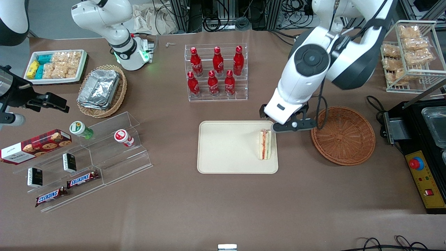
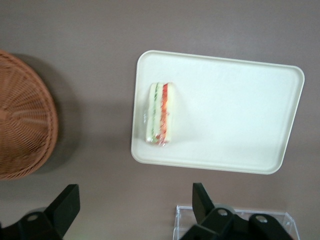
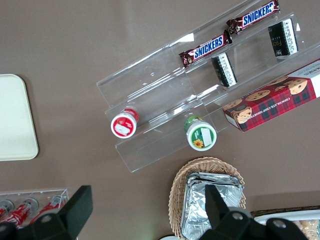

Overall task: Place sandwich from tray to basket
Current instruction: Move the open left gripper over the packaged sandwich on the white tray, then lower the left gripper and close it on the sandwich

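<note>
Just below the gripper [image 1: 286,120] and nearer to the front camera sits our sandwich [image 1: 265,144], lying on the pale tray [image 1: 230,146], close to the tray's edge at the working arm's end. And look at the gripper itself: its two fingers [image 2: 67,207] stand wide apart, up in the air, with the sandwich well clear of them. From the gripper, the sandwich is also a little toward the parked arm's end of the table, its long side running toward the front camera, red and green filling showing between slices of white bread in clear wrap. Over toward the working arm's end from the gripper, there's the round brown basket [image 1: 343,136], beside the tray with a strip of table between them, and part of the arm hangs over it in the front view. Farther from the front camera than the gripper, and more toward the parked arm's end, a clear rack [image 1: 217,98] holds red bottles [image 1: 218,61] in two rows. Well off from the gripper toward the parked arm's end, a foil pack [image 1: 98,89] rests in a wicker basket [image 1: 121,91], and nearer to the front camera than that, the clear stand [image 1: 115,164] carries wrapped chocolate bars [image 1: 51,196], small black-and-white boxes [image 1: 69,162] and two lidded tubs [image 1: 81,129].
</note>
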### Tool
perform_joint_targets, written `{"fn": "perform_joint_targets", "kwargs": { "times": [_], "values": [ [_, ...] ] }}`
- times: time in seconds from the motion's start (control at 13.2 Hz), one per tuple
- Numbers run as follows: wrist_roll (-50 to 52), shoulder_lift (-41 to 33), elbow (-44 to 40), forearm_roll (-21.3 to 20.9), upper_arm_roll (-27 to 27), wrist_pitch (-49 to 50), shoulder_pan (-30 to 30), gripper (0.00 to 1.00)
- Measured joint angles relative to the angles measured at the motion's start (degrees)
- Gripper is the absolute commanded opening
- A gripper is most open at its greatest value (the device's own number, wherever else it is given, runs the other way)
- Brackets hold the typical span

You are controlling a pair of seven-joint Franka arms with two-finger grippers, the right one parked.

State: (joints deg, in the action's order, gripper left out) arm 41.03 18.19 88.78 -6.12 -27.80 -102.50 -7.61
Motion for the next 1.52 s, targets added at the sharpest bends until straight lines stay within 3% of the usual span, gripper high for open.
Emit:
{"fn": "perform_joint_targets", "kwargs": {
  "times": [0.68, 1.52],
  "values": [
    [1.7, 2.0, 10.5, -0.6, -0.2, -12.7, -0.3, 1.0],
    [2.2, 8.6, 12.7, -4.8, -0.2, -18.2, -0.6, 1.0]
  ]
}}
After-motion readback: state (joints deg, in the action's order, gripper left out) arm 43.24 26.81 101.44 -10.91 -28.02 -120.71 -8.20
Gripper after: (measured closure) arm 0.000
